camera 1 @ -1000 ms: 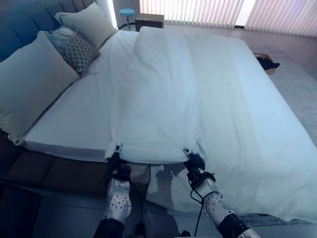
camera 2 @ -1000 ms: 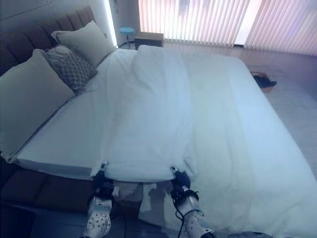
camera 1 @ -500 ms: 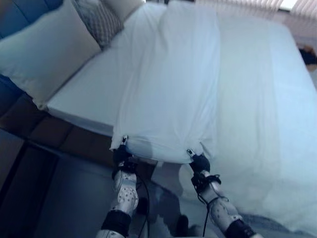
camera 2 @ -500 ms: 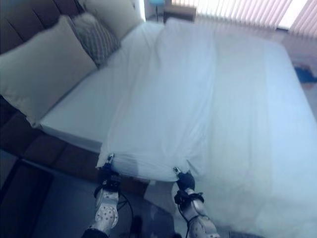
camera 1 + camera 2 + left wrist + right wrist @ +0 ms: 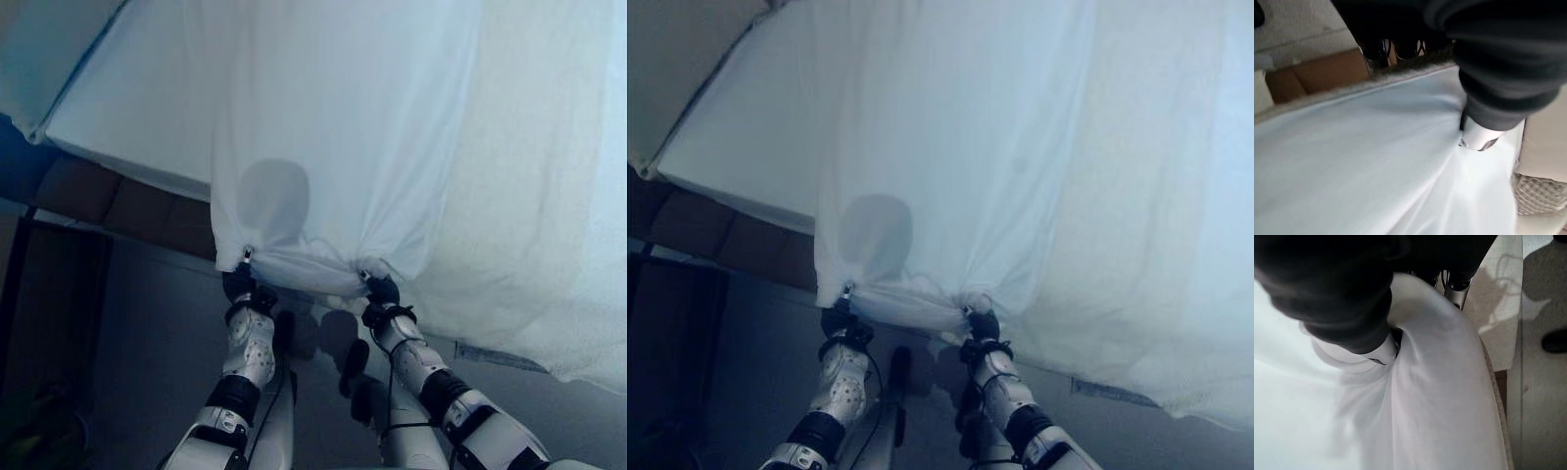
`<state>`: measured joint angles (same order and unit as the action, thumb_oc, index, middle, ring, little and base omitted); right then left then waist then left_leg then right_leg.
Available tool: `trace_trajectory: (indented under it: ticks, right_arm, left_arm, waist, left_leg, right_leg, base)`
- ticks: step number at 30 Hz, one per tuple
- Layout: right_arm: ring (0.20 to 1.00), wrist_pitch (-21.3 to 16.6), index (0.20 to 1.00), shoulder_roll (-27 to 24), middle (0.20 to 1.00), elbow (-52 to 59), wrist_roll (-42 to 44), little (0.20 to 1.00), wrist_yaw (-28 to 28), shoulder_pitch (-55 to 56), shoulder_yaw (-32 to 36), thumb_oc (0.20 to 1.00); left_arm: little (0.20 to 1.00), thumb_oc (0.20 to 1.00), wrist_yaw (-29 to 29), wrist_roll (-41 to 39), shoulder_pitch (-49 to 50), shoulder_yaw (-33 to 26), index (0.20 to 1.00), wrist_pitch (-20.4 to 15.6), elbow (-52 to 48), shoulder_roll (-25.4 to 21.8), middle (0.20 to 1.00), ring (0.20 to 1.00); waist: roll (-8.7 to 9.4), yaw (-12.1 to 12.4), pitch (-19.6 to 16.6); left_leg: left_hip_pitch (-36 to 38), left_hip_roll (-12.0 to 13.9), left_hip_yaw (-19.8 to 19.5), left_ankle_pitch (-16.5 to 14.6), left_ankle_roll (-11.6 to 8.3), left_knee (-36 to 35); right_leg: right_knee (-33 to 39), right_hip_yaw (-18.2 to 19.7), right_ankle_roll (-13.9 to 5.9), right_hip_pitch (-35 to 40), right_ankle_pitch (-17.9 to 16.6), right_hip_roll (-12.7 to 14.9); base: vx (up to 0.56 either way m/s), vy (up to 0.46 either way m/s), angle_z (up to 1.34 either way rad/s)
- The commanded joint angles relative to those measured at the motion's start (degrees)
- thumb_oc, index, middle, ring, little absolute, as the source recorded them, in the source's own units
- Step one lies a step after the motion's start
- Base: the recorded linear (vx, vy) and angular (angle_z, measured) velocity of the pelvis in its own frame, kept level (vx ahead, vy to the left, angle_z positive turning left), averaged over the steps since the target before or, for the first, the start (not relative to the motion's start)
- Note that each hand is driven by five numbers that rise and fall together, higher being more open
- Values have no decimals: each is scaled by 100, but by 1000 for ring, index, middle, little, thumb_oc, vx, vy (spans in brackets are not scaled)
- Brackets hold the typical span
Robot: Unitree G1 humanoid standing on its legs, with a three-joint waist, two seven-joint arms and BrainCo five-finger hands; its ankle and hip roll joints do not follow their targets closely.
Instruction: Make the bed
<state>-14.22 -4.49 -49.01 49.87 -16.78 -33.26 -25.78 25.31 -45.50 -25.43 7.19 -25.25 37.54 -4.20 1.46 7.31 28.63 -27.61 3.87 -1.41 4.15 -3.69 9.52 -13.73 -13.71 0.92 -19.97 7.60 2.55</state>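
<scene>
Gripping one white duvet (image 5: pixel 333 127) at its near hem, two hands pull it over the one bed (image 5: pixel 127 127).
Left hand (image 5: pixel 238 284) at 7 o'clock and right hand (image 5: pixel 380 291) at 5 o'clock each have fingers curled tight into bunched cloth; the duvet drapes from the mattress edge, one pillow (image 5: pixel 39 49) at 10 o'clock.

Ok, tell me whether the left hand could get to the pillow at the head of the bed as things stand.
Probably not. The left hand is shut on the duvet edge off the side of the bed, as is the right hand. The pillow lies well up the mattress; it would have to let go first.
</scene>
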Motion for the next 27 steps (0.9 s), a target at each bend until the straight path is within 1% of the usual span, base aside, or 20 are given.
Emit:
trace_trajectory:
  ticks: [1,2,4,6,7,11,13,14,16,17,19,20,21,22,23,24,25,26,27]
  right_arm:
    - [1000,-76,1000,-72,1000,-250,-192,1000,-262,96,175,1000]
    - [1000,-51,1000,-140,1000,-307,-261,1000,-247,-93,211,1000]
    - [1000,69,1000,-226,1000,-528,-543,1000,-171,-170,225,1000]
    - [1000,217,1000,-332,1000,-776,-954,1000,-194,-229,204,1000]
    - [1000,283,1000,-364,1000,-814,-1140,1000,-198,-204,175,1000]
    - [1000,499,1000,-551,1000,-823,-2048,1000,-134,66,39,1000]
    - [1000,568,1000,-731,1000,-579,-2475,1000,3,197,-104,1000]
    - [1000,587,1000,-928,1000,-238,-2715,1000,178,316,-265,1000]
    - [1000,590,1000,-1268,1000,420,-2924,1000,398,425,-499,1000]
    - [1000,555,1000,-1515,1000,871,-2960,1000,593,459,-642,1000]
    - [1000,471,1000,-1937,1000,1627,-2755,1000,891,537,-782,1000]
    - [1000,433,1000,-2172,1000,2008,-2622,1000,1046,545,-845,1000]
    - [1000,371,1000,-2401,1000,2399,-2412,1000,1169,539,-851,1000]
    - [1000,328,1000,-2586,1000,2627,-2241,1000,1277,545,-840,1000]
    - [1000,241,1000,-2773,1000,2918,-1987,1000,1418,533,-756,1000]
    - [1000,150,1000,-3003,1000,3272,-1622,1000,1559,439,-635,1000]
    - [1000,84,1000,-3067,1000,3392,-1381,1000,1672,337,-573,1000]
    - [1000,84,1000,-3068,1000,3392,-1380,1000,1674,337,-573,1000]
    - [1000,-37,1000,-3060,1000,3640,-714,1000,1850,291,-216,1000]
  left_arm:
    - [1000,1000,689,302,174,-253,1000,-163,489,-658,1000,1000]
    - [1000,1000,785,515,-45,-257,1000,-98,726,-787,1000,1000]
    - [1000,1000,1000,816,-151,-335,1000,-77,843,-954,1000,1000]
    - [1000,1000,1259,1165,-241,-379,1000,35,1043,-1097,1000,1000]
    - [1000,1000,1454,1379,-238,-409,1000,60,1036,-1158,1000,1000]
    - [1000,1000,1951,1763,-129,-599,1000,211,1249,-1283,1000,1000]
    - [1000,1000,2061,1857,-54,-703,1000,268,1306,-1317,1000,1000]
    - [1000,1000,2043,1851,36,-805,1000,292,1345,-1317,1000,1000]
    - [1000,1000,2020,1694,171,-971,1000,242,1291,-1264,1000,1000]
    - [1000,1000,1971,1606,284,-1050,1000,197,1168,-1211,1000,1000]
    - [1000,1000,1841,1292,565,-1223,1000,54,785,-1052,1000,1000]
    - [1000,1000,1825,1268,747,-1249,1000,6,402,-1013,1000,1000]
    - [1000,1000,1799,1382,906,-1206,1000,-22,-102,-1031,1000,1000]
    - [1000,1000,1785,1570,960,-1149,1000,38,-377,-1112,1000,1000]
    - [1000,1000,1798,1944,1072,-1048,1000,28,-903,-1268,1000,1000]
    - [1000,1000,1567,2122,1230,-1000,1000,-50,-1576,-1400,1000,1000]
    - [1000,1000,1400,2108,1171,-998,1000,-101,-1805,-1484,1000,1000]
    - [1000,1000,1398,2107,1172,-998,1000,-100,-1805,-1483,1000,1000]
    - [1000,1000,616,1588,971,-813,1000,-220,-2162,-1693,1000,1000]
  waist:
    - [196,115,107]
    - [177,68,117]
    - [159,43,117]
    - [169,16,117]
    - [186,-4,117]
    - [295,-123,117]
    - [347,-186,117]
    - [380,-226,117]
    - [428,-287,117]
    - [444,-309,117]
    - [420,-329,117]
    - [383,-347,117]
    - [349,-366,117]
    - [309,-402,117]
    - [283,-404,117]
    - [254,-387,117]
    - [251,-376,117]
    - [247,-377,117]
    - [247,-409,117]
  left_leg:
    - [-28,-360,140,75,5,-415]
    - [-143,-393,179,74,20,-423]
    - [-229,-420,210,65,33,-420]
    - [-256,-435,243,35,64,-411]
    - [-268,-448,262,9,92,-388]
    - [-236,-477,363,-202,218,-174]
    - [-195,-479,422,-288,268,-92]
    - [-148,-481,448,-332,296,-55]
    - [-59,-478,511,-403,348,-26]
    - [-5,-486,537,-442,382,-6]
    - [126,-490,612,-561,463,17]
    - [202,-495,659,-630,500,49]
    - [222,-516,664,-659,542,94]
    - [212,-526,623,-653,552,129]
    - [184,-556,597,-653,553,158]
    - [169,-582,583,-644,544,141]
    - [171,-606,563,-614,518,90]
    - [173,-603,559,-613,517,88]
    - [121,-675,500,-553,493,51]
  right_leg:
    - [1152,219,-795,-290,-1363,524]
    - [1184,241,-833,-420,-1414,546]
    - [1188,248,-851,-520,-1439,580]
    - [1184,268,-875,-565,-1462,612]
    - [1179,283,-895,-577,-1475,623]
    - [1069,427,-967,-591,-1512,679]
    - [973,507,-1002,-603,-1516,697]
    - [893,560,-1024,-609,-1513,711]
    - [736,643,-1050,-641,-1493,741]
    - [604,661,-1066,-662,-1459,767]
    - [105,660,-1107,-843,-1397,848]
    - [-164,673,-1123,-994,-1408,912]
    - [-396,720,-1140,-1115,-1486,926]
    - [-603,822,-1117,-1212,-1463,864]
    - [-604,811,-1087,-1276,-1451,846]
    - [-366,706,-1056,-1304,-1455,845]
    - [-103,639,-1038,-1330,-1456,814]
    - [-96,634,-1036,-1323,-1460,811]
    - [293,596,-1029,-1360,-1504,784]
  base:
    - [31,93,3]
    - [23,98,12]
    - [23,109,-1]
    - [19,85,-5]
    - [22,87,-8]
    - [15,95,-15]
    - [11,106,-20]
    - [10,111,-29]
    - [8,102,-38]
    - [13,107,-41]
    - [20,123,-31]
    - [13,105,-22]
    - [5,64,-19]
    - [6,-4,-13]
    - [13,-46,-8]
    - [23,-86,3]
    - [19,-68,8]
    - [48,-152,3]
    - [37,-110,-2]
